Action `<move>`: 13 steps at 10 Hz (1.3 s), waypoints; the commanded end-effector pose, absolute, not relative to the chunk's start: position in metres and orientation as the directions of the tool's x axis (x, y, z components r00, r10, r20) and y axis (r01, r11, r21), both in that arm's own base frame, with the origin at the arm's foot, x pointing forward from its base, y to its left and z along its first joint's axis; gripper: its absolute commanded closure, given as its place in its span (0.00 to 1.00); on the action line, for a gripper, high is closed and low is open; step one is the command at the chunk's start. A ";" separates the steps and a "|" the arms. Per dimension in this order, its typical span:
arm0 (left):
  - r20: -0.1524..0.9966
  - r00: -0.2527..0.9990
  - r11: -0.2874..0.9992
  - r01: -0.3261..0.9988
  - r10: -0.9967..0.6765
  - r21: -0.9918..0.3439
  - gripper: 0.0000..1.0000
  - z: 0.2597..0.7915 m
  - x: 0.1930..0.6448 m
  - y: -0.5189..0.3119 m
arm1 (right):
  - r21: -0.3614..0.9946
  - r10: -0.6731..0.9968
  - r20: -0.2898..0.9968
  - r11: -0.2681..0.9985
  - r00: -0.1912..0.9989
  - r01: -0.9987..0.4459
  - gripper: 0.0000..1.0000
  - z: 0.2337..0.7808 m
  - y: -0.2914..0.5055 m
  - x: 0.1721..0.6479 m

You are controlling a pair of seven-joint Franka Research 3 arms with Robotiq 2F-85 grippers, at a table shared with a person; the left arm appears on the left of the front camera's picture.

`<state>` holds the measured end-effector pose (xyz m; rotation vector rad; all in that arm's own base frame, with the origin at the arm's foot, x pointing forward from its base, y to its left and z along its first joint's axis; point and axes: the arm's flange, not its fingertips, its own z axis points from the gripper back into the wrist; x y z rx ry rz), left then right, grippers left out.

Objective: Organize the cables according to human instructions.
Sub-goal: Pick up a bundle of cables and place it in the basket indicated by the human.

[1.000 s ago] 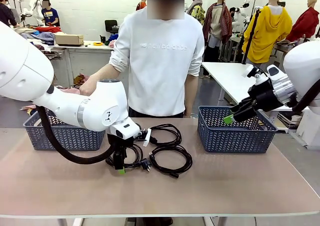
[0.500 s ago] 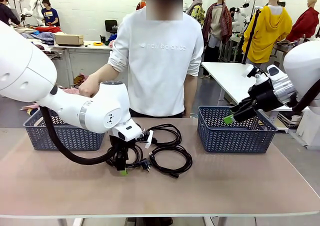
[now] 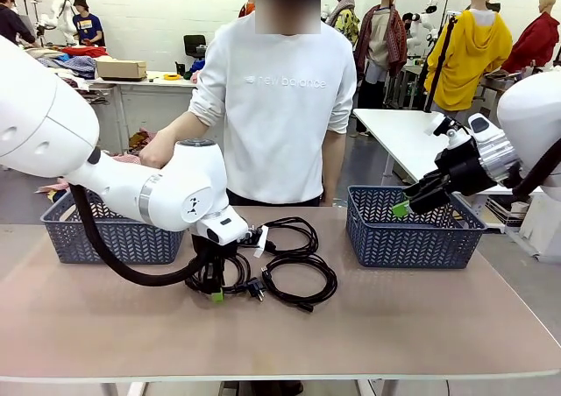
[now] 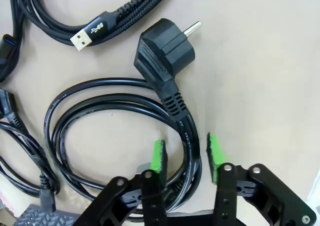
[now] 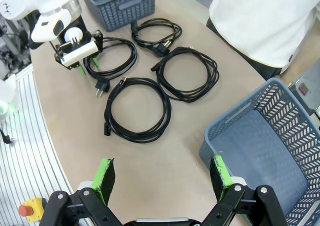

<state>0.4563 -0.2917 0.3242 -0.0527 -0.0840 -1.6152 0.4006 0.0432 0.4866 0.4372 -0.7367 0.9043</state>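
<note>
Green pads on the left gripper (image 4: 186, 153) stand apart, its fingers astride the near strands of one coil (image 4: 120, 81), just below its round plug (image 4: 162, 48); nothing is pinched yet. Several loops lie between the fingers, so I judge a close could catch only some of them. On lifting, the rest might unwind and swing the plug into the braided USB lead (image 4: 85, 36) beside it.

That straddle is plain from the left wrist; from the front the arm's own bulk hides it. The right wrist view adds the layout: the cables (image 5: 212, 76) lie as four separate coils on the counter (image 5: 165, 146). The right gripper (image 5: 162, 176) hangs empty, fingers spread wide, near the right basket (image 5: 260, 136). Farther off sits the left basket (image 5: 120, 6), and the person (image 3: 280, 107) stands at the far edge.
</note>
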 end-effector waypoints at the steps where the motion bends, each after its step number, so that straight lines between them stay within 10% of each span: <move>1: 0.062 -0.041 -0.039 0.999 -0.997 0.033 0.79 0.323 0.460 -0.292 | 0.030 0.544 0.751 0.539 0.375 -0.842 0.00 0.485 0.043 0.404; 3: 0.063 -0.045 -0.043 0.999 -0.997 0.031 0.99 0.324 0.461 -0.291 | 0.030 0.544 0.751 0.539 0.375 -0.842 0.00 0.485 0.043 0.404; 13: 0.064 -0.018 -0.002 0.970 -0.998 0.243 1.00 0.481 0.448 -0.265 | 0.030 0.544 0.751 0.539 0.375 -0.842 0.00 0.485 0.043 0.404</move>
